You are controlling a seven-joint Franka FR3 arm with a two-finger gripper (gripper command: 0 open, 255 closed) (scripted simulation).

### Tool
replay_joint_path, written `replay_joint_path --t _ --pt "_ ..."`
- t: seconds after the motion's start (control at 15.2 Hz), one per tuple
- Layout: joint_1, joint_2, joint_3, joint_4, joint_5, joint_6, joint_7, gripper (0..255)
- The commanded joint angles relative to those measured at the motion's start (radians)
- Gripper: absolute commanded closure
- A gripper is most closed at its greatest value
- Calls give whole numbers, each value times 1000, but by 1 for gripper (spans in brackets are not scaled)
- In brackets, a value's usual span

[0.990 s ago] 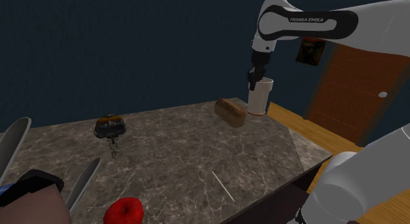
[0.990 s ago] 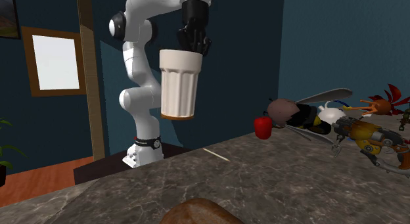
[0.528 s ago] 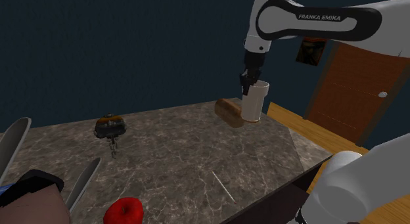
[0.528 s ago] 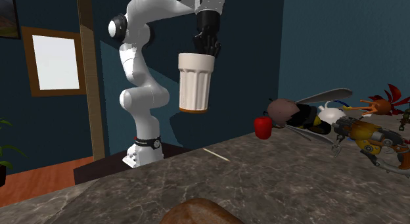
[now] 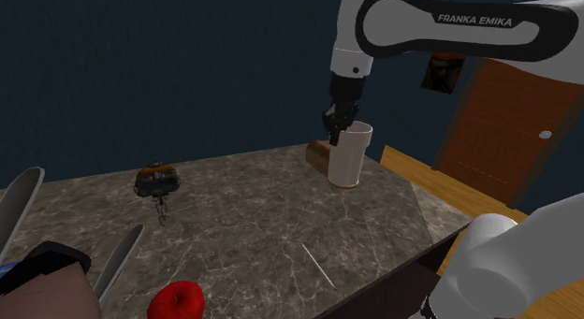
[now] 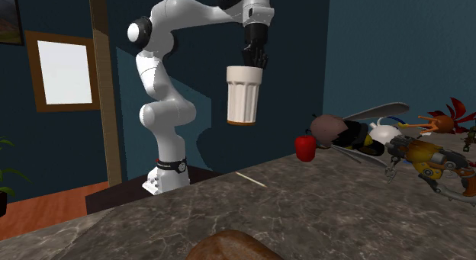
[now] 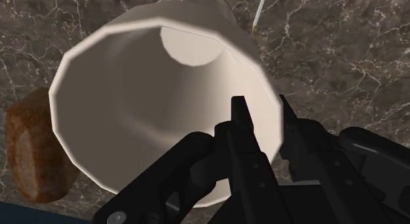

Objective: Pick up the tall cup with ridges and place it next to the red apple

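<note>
End effector: the end effector (image 5: 339, 128) is seen clamped on the cup's rim, with one finger inside the wall and one outside it.
Cup: the tall ridged white cup (image 5: 347, 158) is held upright in the air, lifted clear of the counter (image 5: 253, 224). It is seen near the counter's far corner, towards the shoulder view's right.
Loaf: a brown loaf (image 5: 318, 153) is partly covered by the cup in the shoulder view.
Apple: the red apple (image 5: 178, 300) is found well apart from the cup, near the shoulder view's bottom edge.
Open room: a broad stretch of veined surface is left bare between cup and apple, where a thin white stick (image 5: 316, 262) is laid.
Count: one cup, one apple, one loaf and one stick are counted.
</note>
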State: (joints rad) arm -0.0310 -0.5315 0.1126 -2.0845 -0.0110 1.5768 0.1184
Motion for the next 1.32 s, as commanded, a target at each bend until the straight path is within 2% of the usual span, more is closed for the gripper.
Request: replay_joint_path --t 0.0,0.73,1.25 --pt "15 -4 38 -1 18 -3 49 255" --pt "87 72 257 94 100 -20 326 255" --pt "121 219 434 248 102 -27 549 255"
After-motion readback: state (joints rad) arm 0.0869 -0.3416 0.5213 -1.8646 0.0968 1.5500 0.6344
